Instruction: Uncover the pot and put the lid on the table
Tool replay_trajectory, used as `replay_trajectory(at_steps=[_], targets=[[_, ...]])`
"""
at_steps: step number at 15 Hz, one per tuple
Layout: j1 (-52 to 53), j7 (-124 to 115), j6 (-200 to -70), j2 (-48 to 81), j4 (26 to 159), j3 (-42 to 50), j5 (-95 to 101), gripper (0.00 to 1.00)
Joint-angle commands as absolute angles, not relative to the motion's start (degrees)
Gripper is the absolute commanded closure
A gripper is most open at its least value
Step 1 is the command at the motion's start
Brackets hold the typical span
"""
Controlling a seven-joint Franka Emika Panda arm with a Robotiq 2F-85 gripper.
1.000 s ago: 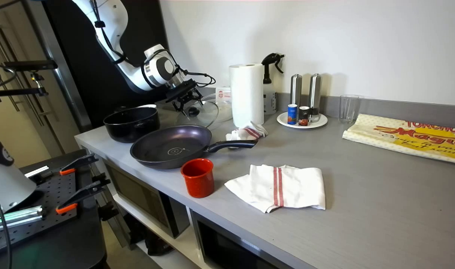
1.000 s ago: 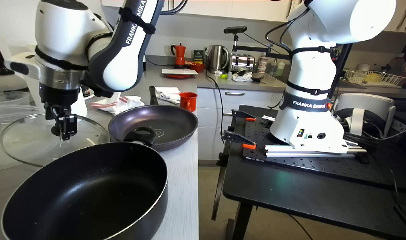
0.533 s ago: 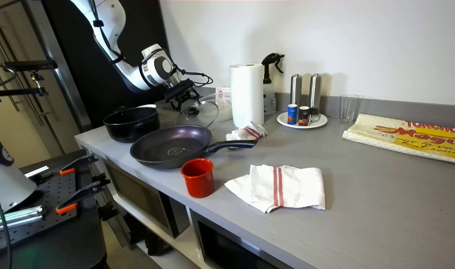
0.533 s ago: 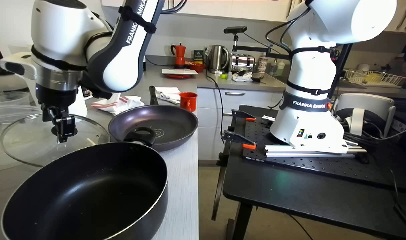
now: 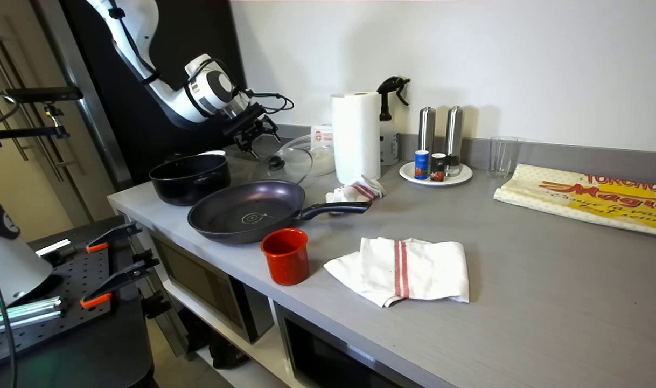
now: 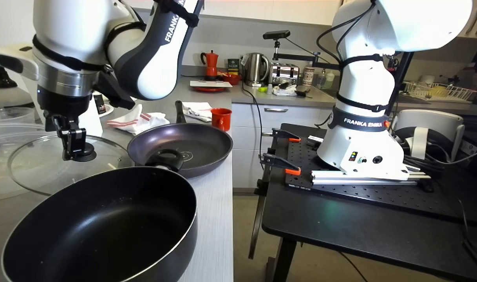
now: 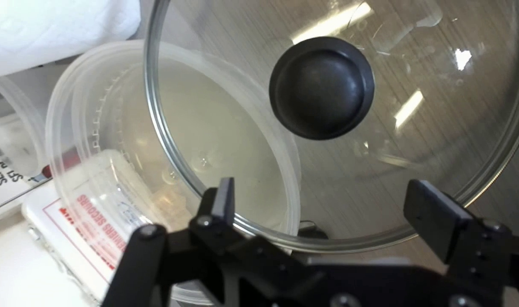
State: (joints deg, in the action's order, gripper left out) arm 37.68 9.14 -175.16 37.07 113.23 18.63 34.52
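The black pot [image 5: 188, 186] stands uncovered at the counter's far end and shows large in an exterior view [image 6: 105, 231]. The round glass lid [image 5: 295, 167] with a black knob lies behind the pot and frying pan, off the pot; it shows in an exterior view [image 6: 38, 168] too. In the wrist view the lid [image 7: 323, 89] overlaps the clear plastic bowl and looks tilted in an exterior view. My gripper [image 7: 321, 185] is open with nothing between its fingers. In both exterior views the gripper [image 5: 267, 149] [image 6: 68, 156] hangs above the lid. The table [image 5: 532, 280] is the grey countertop.
The frying pan [image 5: 247, 213] sits beside the pot, handle pointing along the counter. The clear plastic bowl [image 7: 242, 123], a white first-aid box [image 7: 72, 230] and the paper towel roll [image 5: 356, 137] stand near the lid. A red mug [image 5: 285, 258] and towels [image 5: 403, 269] lie further along.
My gripper has backed away from the lid's knob, moving up and to the left in an exterior view. The lid has shifted slightly. The pot and pan have not moved.
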Motion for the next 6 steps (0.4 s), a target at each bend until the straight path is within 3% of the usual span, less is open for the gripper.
replay_trajectory(at_steps=[1,6], targets=[[44.26,4.15,-177.15,34.52,117.23,25.40,36.45,0.00],[41.43,6.98,-175.42,36.08,114.90,22.44,34.66,0.00]])
